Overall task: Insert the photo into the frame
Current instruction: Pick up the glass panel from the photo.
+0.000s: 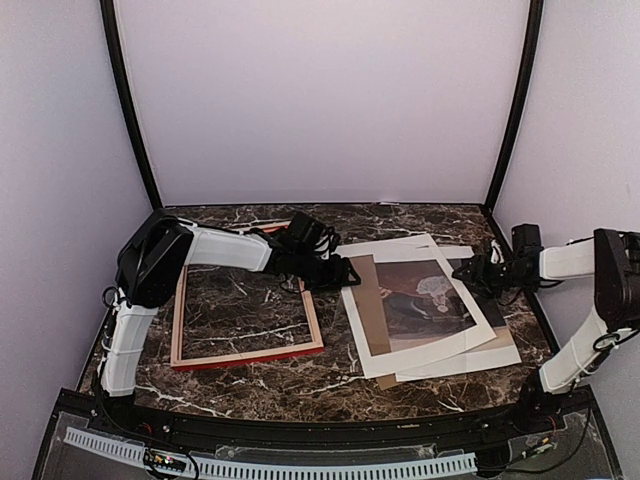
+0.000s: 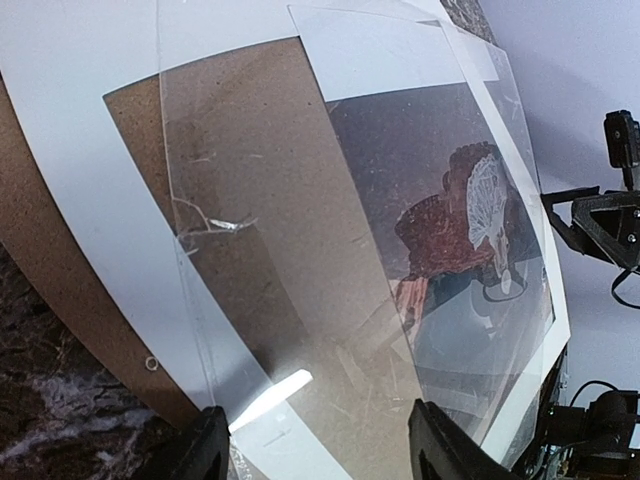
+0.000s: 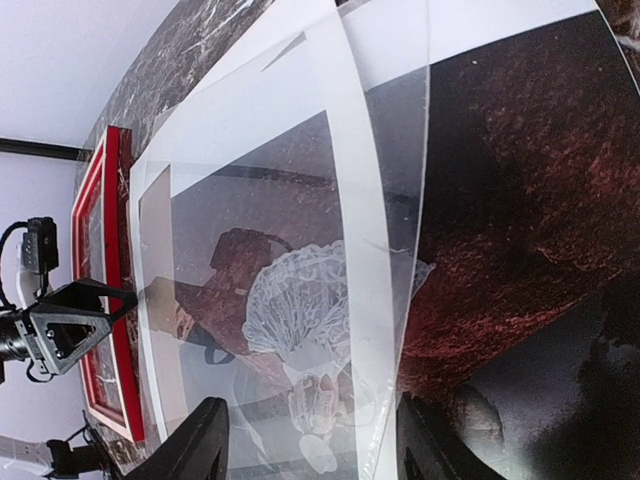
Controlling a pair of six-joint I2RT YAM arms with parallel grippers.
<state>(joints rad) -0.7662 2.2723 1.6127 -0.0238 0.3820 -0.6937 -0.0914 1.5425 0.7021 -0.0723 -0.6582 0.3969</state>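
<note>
The photo, a dark sepia print with a pale figure, lies face up in a loose stack right of centre. It also shows in the left wrist view and the right wrist view. The frame lies flat at left centre, pale back up, with its red edge showing; the right wrist view shows it too. My left gripper is open and empty at the stack's left edge, its fingers spread over the sheets. My right gripper is open and empty at the stack's right edge, its fingers spread.
A clear sheet lies over the photo and a brown board. White sheets lie in the same stack. The marble table ends at a black front rail. Walls close in on three sides.
</note>
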